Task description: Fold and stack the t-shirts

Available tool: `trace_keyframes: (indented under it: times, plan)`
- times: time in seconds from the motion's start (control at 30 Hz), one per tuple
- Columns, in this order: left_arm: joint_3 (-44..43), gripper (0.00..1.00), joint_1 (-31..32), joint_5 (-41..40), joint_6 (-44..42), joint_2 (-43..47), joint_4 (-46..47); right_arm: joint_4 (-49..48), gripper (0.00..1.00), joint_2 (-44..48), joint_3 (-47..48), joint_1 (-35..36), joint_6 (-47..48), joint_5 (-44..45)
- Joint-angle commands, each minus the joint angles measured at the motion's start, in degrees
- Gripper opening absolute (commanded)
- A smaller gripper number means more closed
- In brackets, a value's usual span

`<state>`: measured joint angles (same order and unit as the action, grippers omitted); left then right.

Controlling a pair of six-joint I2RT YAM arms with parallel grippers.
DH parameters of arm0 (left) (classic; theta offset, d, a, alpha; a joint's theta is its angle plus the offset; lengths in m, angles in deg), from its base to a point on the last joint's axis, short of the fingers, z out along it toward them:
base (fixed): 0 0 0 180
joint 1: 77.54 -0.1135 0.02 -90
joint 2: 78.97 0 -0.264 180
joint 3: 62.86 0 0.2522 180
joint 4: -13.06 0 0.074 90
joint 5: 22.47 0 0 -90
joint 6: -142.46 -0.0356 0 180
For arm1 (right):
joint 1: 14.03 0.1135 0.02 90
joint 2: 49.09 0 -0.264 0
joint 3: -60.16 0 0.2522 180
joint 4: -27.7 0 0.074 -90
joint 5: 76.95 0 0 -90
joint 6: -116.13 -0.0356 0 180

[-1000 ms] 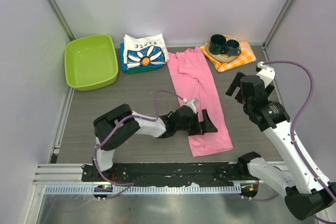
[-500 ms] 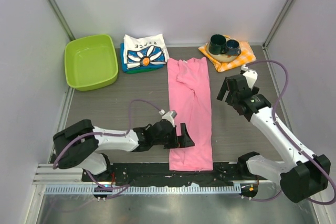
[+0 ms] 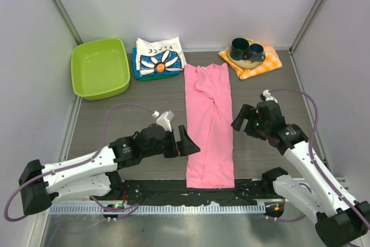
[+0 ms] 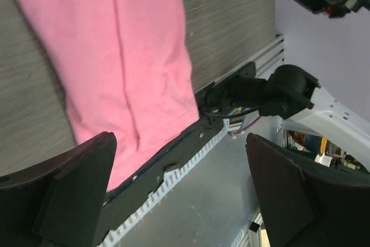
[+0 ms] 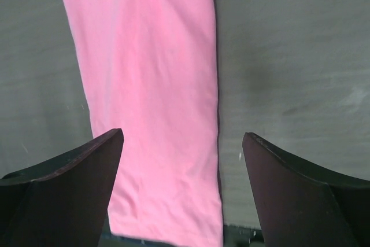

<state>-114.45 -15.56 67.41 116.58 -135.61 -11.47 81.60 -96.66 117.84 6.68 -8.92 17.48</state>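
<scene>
- The pink t-shirt [image 3: 209, 125] lies flat down the middle of the table [image 3: 127, 114], folded lengthwise into a long, narrow strip. Its collar end points to the back, and its near hem sits right at the front edge.
- It looks soft, light and limp, so it will likely sag and may slide on the smooth top. The best hold is probably a pinch through both layers at the near hem corners, one per claw.
- The left gripper [image 3: 188, 142] has its jaws spread wide and empty, just beside the strip's left edge, toward the near half.
- The right gripper [image 3: 243, 121] is also spread and holds nothing. It sits just off the right edge, about mid-length.
- The daisy-print shirt [image 3: 160, 57] tops the folded stack at back left, well apart from both claws.
</scene>
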Motion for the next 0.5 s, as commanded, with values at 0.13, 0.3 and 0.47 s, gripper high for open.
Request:
trace_keyframes:
  times: [0.13, 0.3, 0.47]
  plan:
    - [14.6, 1.00, 0.4, 5.7, 9.1, 6.4, -6.6, 10.0, 0.85, 8.0, -10.8, 2.6, -7.7, -15.7]
    - [18.0, 1.00, 0.7, 8.4, 10.0, 2.8, 0.4, 13.4, 0.79, 12.2, -14.9, 3.0, -9.9, -17.3]
    - [18.1, 1.00, 1.6, 11.6, 10.6, -7.1, 9.9, 14.2, 0.67, 12.9, -19.0, 3.6, -10.8, -20.1]
